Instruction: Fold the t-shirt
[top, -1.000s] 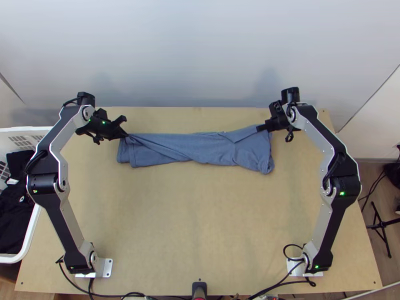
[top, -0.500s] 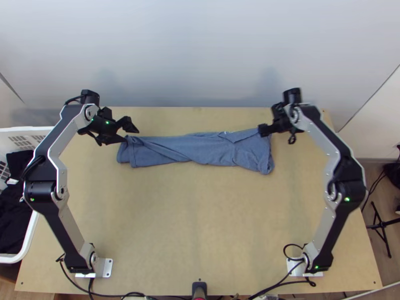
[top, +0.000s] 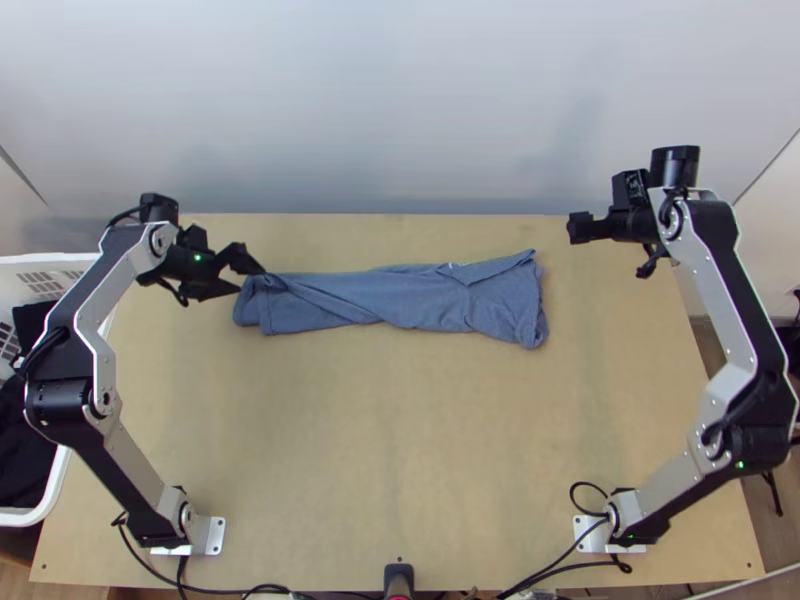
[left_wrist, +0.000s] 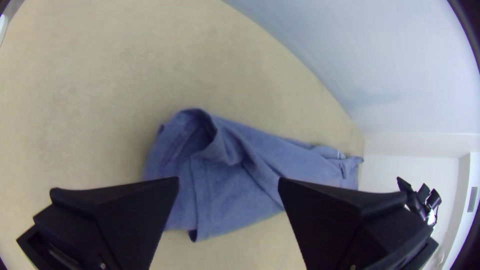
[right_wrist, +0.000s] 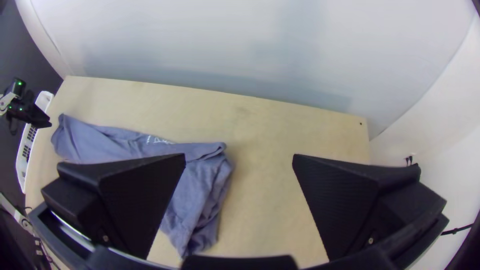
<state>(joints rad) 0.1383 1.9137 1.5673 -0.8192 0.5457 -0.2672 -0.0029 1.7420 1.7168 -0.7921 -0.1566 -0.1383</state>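
The blue t-shirt (top: 400, 298) lies folded into a long, rumpled strip across the table's far part. At its left end my left gripper (top: 252, 279) stands open, close above the cloth. In the left wrist view the open left gripper (left_wrist: 228, 187) has the t-shirt (left_wrist: 225, 185) between and beyond its fingers, not gripped. My right gripper (top: 582, 228) is off to the right of the cloth, over the table's far edge. The right wrist view has the right gripper (right_wrist: 239, 162) wide open and holding nothing, with the t-shirt (right_wrist: 195, 192) partly behind one finger.
A white basket (top: 50, 500) with dark cloth stands at the table's left side. A pale wall (top: 400, 110) rises behind the far edge. Bare table (top: 400, 440) stretches between the arms' bases, with cables along the near edge.
Both grippers have let go of the cloth's ends. The right one has risen well up and shifted slightly right; the left one has opened and shifted slightly left. The t-shirt has stayed nearly in place.
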